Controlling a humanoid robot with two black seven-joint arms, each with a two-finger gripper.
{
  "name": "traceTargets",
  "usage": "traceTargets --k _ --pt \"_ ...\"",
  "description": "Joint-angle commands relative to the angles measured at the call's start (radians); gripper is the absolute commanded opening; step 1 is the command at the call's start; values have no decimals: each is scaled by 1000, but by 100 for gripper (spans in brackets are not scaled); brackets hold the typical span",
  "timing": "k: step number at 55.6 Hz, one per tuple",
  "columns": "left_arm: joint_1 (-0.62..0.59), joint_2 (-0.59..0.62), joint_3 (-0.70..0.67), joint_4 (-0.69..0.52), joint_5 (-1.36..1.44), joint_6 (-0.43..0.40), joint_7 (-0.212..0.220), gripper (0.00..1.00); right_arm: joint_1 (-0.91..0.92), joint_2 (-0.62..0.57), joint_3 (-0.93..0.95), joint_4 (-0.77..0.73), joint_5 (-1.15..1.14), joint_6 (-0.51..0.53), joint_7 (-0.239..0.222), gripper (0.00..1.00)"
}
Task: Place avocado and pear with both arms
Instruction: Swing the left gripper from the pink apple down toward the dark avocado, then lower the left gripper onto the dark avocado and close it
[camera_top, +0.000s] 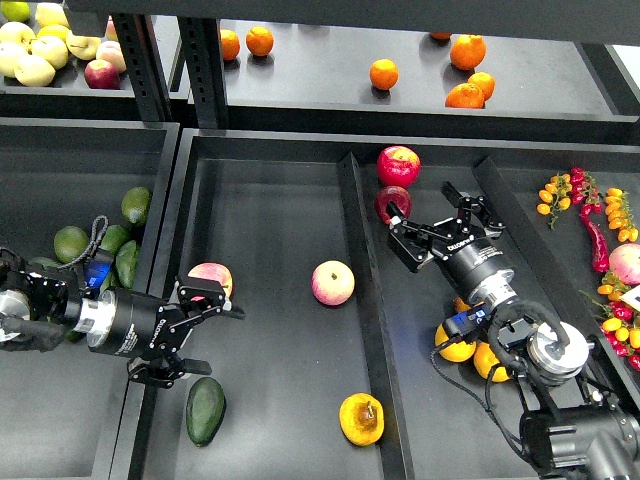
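Observation:
The dark green avocado (205, 410) lies at the front left of the middle tray (270, 200). The orange-yellow pear (361, 418), with a brown hollow on its face, lies at the front right of that tray, against the divider (362, 290). My left gripper (200, 335) is open and empty, just above and behind the avocado, beside a pink apple (211, 277). My right gripper (425, 212) is open and empty in the right tray, one finger close to a dark red apple (390, 200), far from the pear.
A pink apple (332, 282) sits mid-tray and a red apple (398, 165) behind my right gripper. Some green fruit lies in the left bin. Yellow fruit (456, 347) lies under my right arm. Oranges (384, 74) are on the back shelf, chillies and small tomatoes (598, 240) at the right.

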Motion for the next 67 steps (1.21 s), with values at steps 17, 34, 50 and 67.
traceTargets --k 17,34,50,67 --pt "-165 -116 263 14 140 0 0 99 -1 0 23 0 0 9 0 100" --pt "-165 -211 351 87 156 0 0 99 -5 0 25 6 0 9 0 100" --pt "-170 -311 351 190 149 0 0 99 -7 0 23 8 0 9 0 100" --pt "-157 -345 368 258 151 0 0 99 -8 0 22 8 2 10 -2 100"
